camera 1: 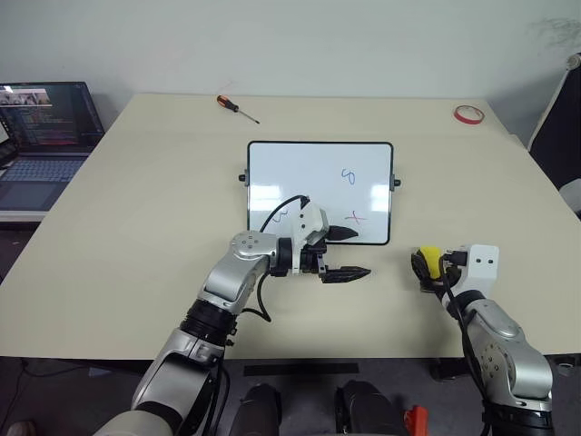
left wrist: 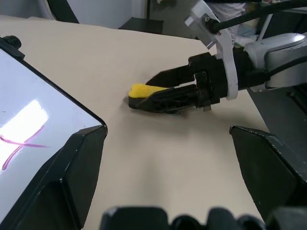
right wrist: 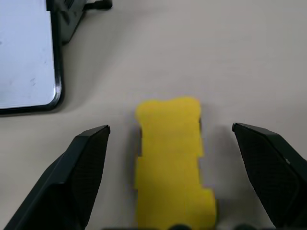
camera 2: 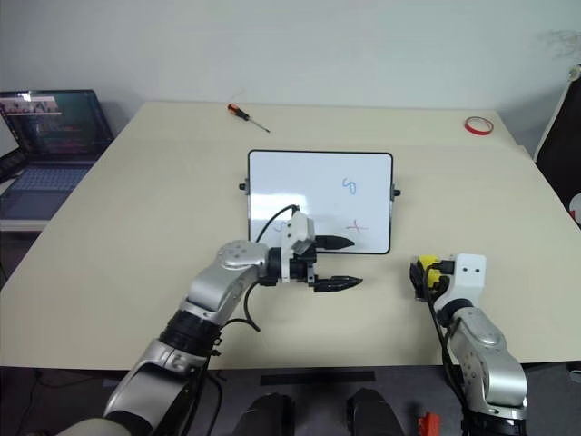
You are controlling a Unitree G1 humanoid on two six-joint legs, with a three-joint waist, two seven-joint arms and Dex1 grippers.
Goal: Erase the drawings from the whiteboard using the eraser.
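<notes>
Right gripper: fingers spread wide, clamping nothing, one on each side of the eraser.
Eraser: yellow block lying on the table, right of the whiteboard's near corner.
Left gripper: jaws apart, empty, at the board's near edge.
Whiteboard: flat mid-table; blue loop and red cross unerased.
Screwdriver: far edge.

Both arms are silver-grey metal with rounded joint housings and black ribbed bands near the elbows. Each wrist carries a white boxy block; the one on the right arm has two small dark holes. A thin black cable loops over each forearm. The left gripper and right gripper each have two black, tapered, wedge-shaped fingers.
</notes>
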